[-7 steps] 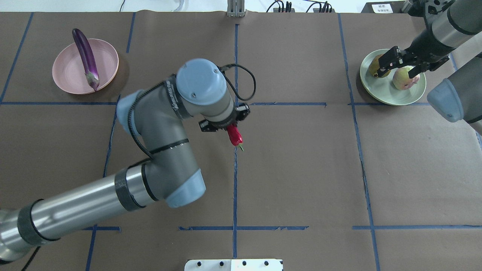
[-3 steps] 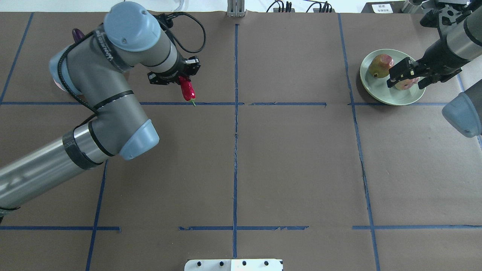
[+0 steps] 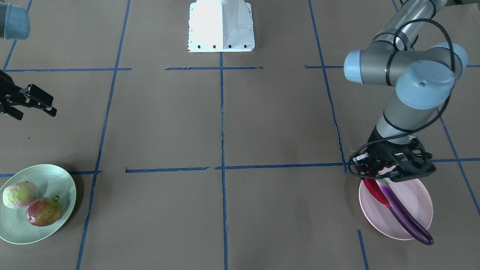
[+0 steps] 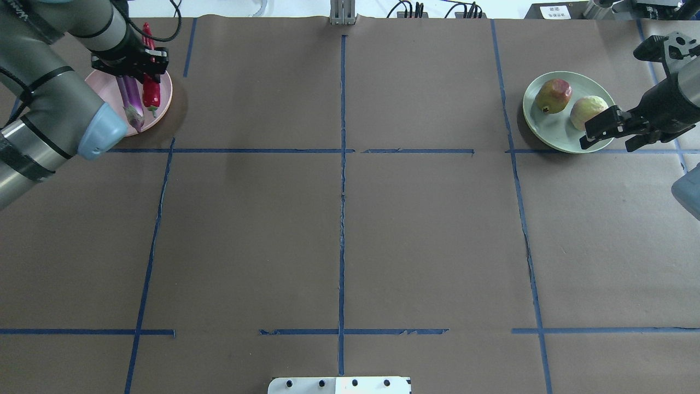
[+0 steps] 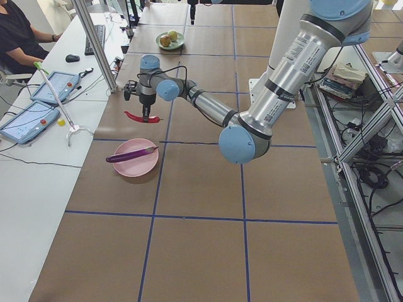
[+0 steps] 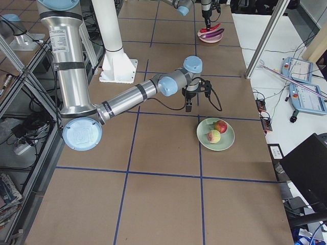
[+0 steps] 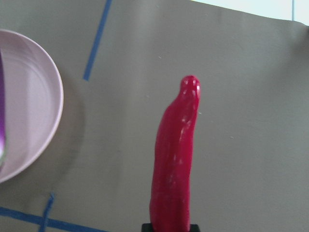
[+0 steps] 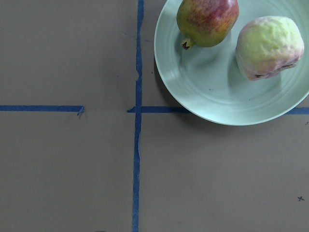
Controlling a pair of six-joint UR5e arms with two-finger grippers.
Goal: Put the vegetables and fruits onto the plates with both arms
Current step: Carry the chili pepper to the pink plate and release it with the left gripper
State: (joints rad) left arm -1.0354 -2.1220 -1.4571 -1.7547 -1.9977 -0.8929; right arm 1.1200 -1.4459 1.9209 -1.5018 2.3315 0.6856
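Note:
My left gripper (image 4: 143, 68) (image 3: 377, 173) is shut on the slim red chili pepper (image 4: 151, 94) (image 3: 375, 190) (image 7: 175, 159) and holds it in the air at the edge of the pale pink plate (image 4: 165, 93) (image 3: 416, 191) (image 7: 34, 106). The purple eggplant (image 4: 130, 97) (image 3: 407, 217) lies across that plate. My right gripper (image 4: 608, 137) (image 3: 32, 108) is open and empty, just near of the mint green plate (image 4: 547, 128) (image 3: 56, 176) (image 8: 212, 96). On that plate lie the round red-green fruit (image 4: 552, 94) (image 3: 44, 212) (image 8: 207, 19) and the pale wrinkly ball (image 4: 588, 108) (image 3: 19, 194) (image 8: 268, 46).
Brown paper with blue tape lines (image 4: 342, 191) covers the table. The white base block (image 4: 339, 384) (image 3: 221, 26) stands at the near edge. Cables and plugs (image 4: 432, 10) lie along the far edge.
My left arm has carried the chili from the table's middle to the far left, by the pink plate. My right gripper has drawn back off the mint plate toward the near side.

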